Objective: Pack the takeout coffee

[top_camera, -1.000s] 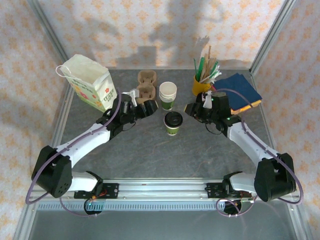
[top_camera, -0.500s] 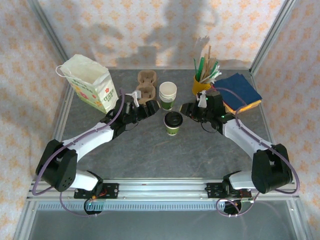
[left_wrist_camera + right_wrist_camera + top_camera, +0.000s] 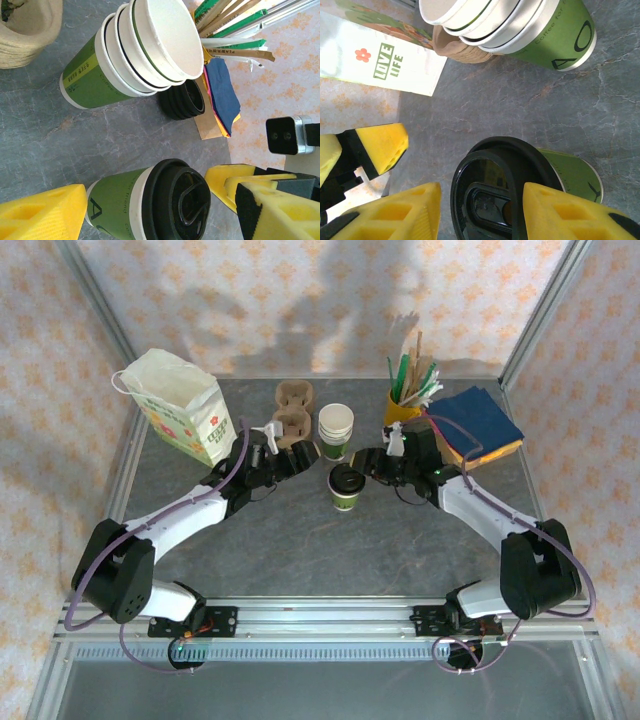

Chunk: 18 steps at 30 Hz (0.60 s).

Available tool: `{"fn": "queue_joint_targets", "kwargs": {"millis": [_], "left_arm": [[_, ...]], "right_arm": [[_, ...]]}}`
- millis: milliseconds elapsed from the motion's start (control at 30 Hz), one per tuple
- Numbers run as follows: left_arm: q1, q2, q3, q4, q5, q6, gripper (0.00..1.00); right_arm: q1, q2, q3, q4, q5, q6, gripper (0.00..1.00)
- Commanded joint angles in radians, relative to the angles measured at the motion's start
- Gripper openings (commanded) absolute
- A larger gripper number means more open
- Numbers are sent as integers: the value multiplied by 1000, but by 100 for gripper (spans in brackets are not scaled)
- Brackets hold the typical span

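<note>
Top external, left to right: left arm angled from the near-left corner of the table (image 3: 300,555) toward its middle, left gripper (image 3: 300,457) open just left of the takeout coffee (image 3: 346,483) standing upright mid-table, right gripper (image 3: 367,463) part-open astride its black lid, right arm bent in from the near-right corner.

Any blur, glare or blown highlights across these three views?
Top external: sharp and evenly lit, with soft shadows on the back wall. Left wrist: the cup stack is sharp, the left gripper's fingers are soft at the frame edge, and there is a faint sheen on the takeout coffee lid. Right wrist: the paper bag looks close to clipping, and the right gripper's fingers are slightly soft.
</note>
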Motion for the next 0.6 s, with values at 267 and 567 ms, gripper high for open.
{"fn": "queue_joint_targets", "kwargs": {"millis": [267, 567], "left_arm": [[2, -1, -5, 7, 5, 3, 79], [-3, -5, 0, -10, 29, 27, 79]], "right_arm": [[17, -8, 18, 17, -16, -15, 46], [3, -63, 48, -62, 57, -38, 50]]}}
